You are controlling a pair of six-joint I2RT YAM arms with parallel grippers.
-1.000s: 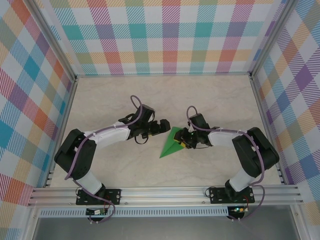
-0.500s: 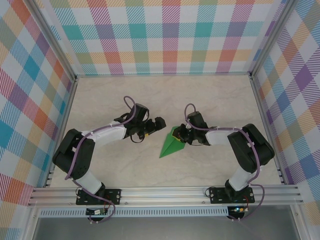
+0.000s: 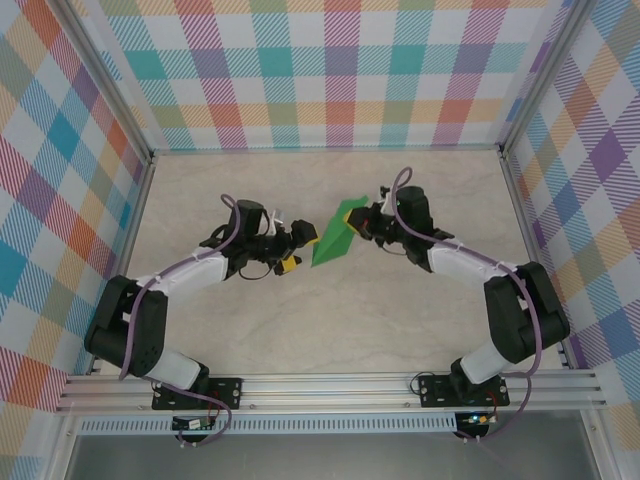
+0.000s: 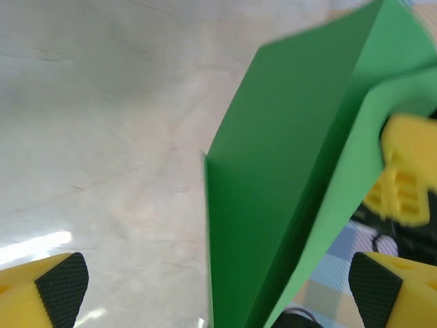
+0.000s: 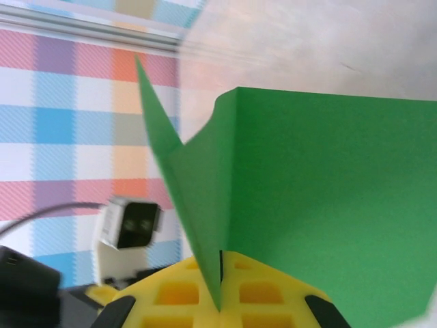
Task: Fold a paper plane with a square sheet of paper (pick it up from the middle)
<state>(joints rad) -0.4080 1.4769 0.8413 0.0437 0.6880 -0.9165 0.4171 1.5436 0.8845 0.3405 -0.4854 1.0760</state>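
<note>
The green paper plane [image 3: 335, 232], a narrow pointed fold, hangs above the table's middle with its tip pointing down-left. My right gripper [image 3: 368, 222] is shut on its wide end. In the right wrist view the yellow jaws [image 5: 220, 290] pinch the folded edge, and the green paper [image 5: 328, 191] spreads up and to the right. My left gripper [image 3: 300, 248] is open just left of the plane's tip. From the left wrist, the green paper [image 4: 287, 184] rises between my black-padded fingertips [image 4: 61, 280] without visible contact, and the left gripper [image 4: 218, 283] holds nothing.
The pale marbled tabletop [image 3: 250, 330] is ringed by plaid walls [image 3: 330, 70] with aluminium rails [image 3: 330, 385] along the near edge. Both arm bases sit at that edge. The left wrist camera [image 5: 130, 225] shows beyond the paper.
My right gripper has shut on the paper and lifted it off the table toward the back. The left arm swung left and back, its open gripper staying beside the paper's tip.
</note>
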